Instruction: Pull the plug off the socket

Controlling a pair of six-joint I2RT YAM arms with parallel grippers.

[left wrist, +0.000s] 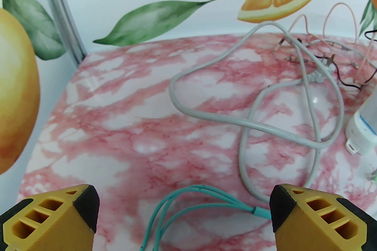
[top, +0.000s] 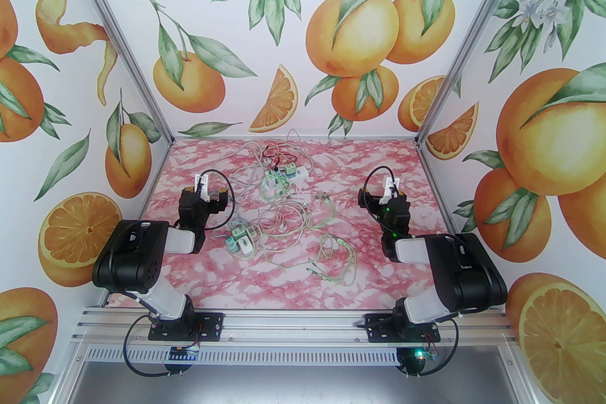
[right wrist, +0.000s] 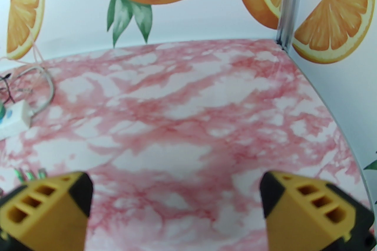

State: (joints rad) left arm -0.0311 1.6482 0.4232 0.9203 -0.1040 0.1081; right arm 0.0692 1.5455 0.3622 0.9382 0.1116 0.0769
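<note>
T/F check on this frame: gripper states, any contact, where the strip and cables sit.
1. The left gripper and right gripper are both open. True.
2. The left gripper is gripping a cable. False: it holds nothing; the thick grey cable lies looped on the table ahead of it.
3. The white power strip lies on the pink marbled table, between the two arms and toward the far side. True.
4. The right gripper touches the white power strip. False: the strip lies apart from it, off to its left.
5. A thin teal cable runs between the left gripper's fingers in the left wrist view. True.
</note>
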